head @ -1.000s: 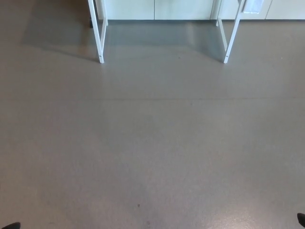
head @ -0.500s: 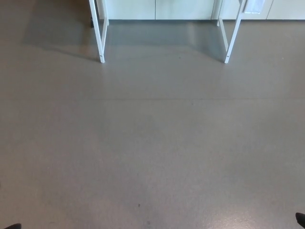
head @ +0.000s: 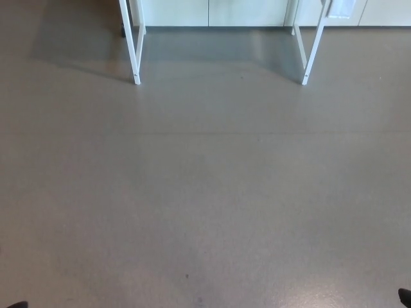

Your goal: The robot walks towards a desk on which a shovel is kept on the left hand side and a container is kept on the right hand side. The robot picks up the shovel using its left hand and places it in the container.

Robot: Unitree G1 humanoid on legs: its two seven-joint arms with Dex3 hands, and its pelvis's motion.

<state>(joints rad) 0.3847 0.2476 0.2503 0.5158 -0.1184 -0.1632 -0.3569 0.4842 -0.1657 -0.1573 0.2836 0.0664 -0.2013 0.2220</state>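
Left hand: only a dark sliver (head: 16, 304) shows at the 7 o'clock corner, cut off by the bottom edge; whether its fingers are spread or pressed together cannot be told.
Right hand: a small black tip (head: 405, 296) shows at the 5 o'clock corner, cut off by the right and bottom edges; the state of its fingers cannot be told either.
Between the hands: bare grey-brown floor (head: 205, 192) fills nearly the whole head view.
Floor marks: a faint seam line (head: 192, 133) crosses the floor from side to side above the middle, and a tiny dark speck (head: 187, 276) lies towards 6 o'clock.
Left desk leg: a white leg (head: 131, 42) slants down at 11 o'clock with its foot on the floor; its upper part is cut off by the top edge.
Right desk leg: a white leg (head: 314, 45) slants down at 1 o'clock, foot on the floor, likewise cut off above.
Desk top: out of the picture, above the top edge.
Shovel: cannot be seen; only the desk's legs show, so its place cannot be told.
Container: cannot be seen, for the same reason.
Behind the legs: pale cabinet fronts (head: 212, 13) run along the 12 o'clock edge, with a darker shaded patch of floor between the two legs.
Near the left leg: a small dark object (head: 122, 29) sits just left of the leg, too small to make out.
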